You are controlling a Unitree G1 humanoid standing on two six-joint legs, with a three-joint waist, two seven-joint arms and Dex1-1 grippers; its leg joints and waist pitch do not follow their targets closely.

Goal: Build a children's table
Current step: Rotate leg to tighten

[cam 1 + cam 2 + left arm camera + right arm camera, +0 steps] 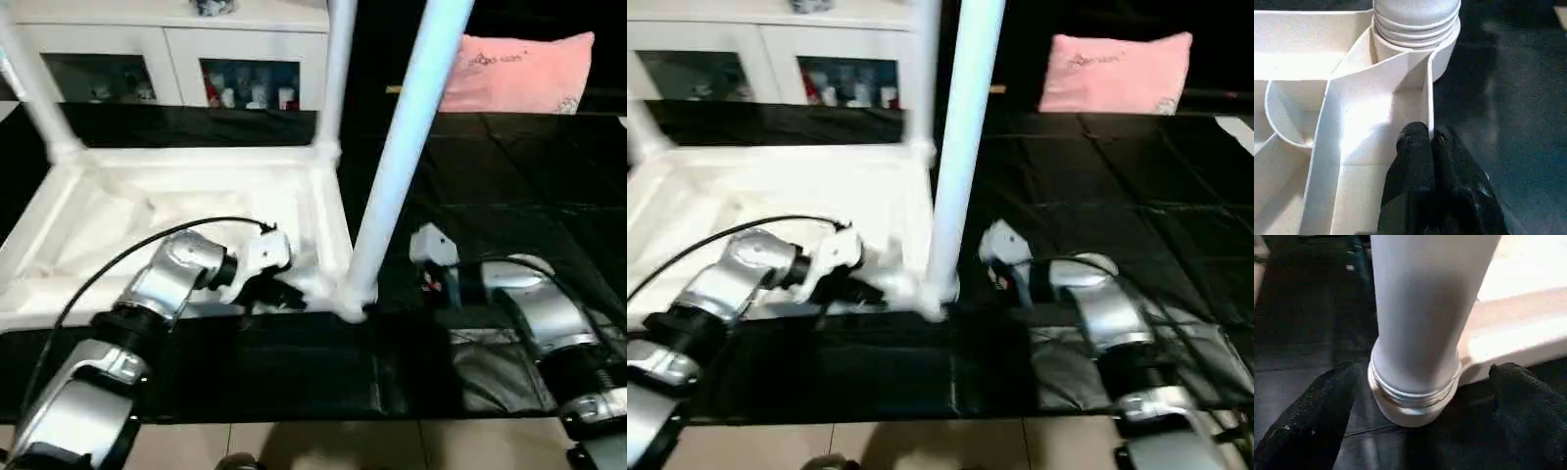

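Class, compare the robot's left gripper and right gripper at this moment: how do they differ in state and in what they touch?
The left gripper is shut, pinching the tabletop's thin rim wall; the right gripper is open, holding nothing. The left gripper works from the tabletop's side; the right gripper sits on the black mat, its fingers either side of the near leg without touching it. Both sit at the same corner socket.

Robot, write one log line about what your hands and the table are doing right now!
left gripper: shut on tabletop rim | right gripper: open around near leg, not gripping | three legs upright
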